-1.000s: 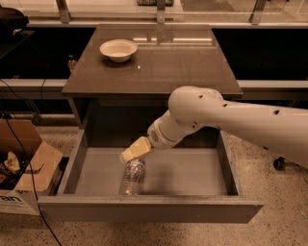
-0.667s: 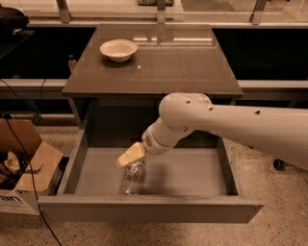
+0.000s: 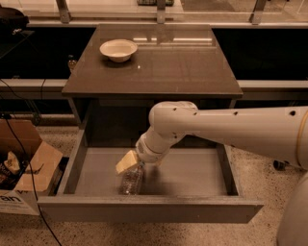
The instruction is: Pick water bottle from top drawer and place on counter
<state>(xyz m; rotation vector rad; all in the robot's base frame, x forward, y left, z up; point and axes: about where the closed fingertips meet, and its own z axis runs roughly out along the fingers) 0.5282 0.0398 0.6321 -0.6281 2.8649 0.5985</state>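
The top drawer (image 3: 149, 209) is pulled open below the counter (image 3: 163, 67). The clear ribbed water bottle (image 3: 131, 181) lies on the drawer floor near the front, left of the middle, with its top end under my gripper. My gripper (image 3: 127, 163) reaches down into the drawer on the white arm (image 3: 226, 127) from the right and sits right over the bottle's upper end. One pale yellow finger (image 3: 125, 162) shows; the other is hidden.
A white bowl (image 3: 118, 49) stands on the counter at the back left. An open cardboard box (image 3: 24, 168) and black cables lie on the floor to the left. A pale ledge with metal posts (image 3: 159, 12) runs behind the counter.
My gripper has moved down and to the left inside the drawer, from above the bottle to right at its upper end. The bottle has not moved.
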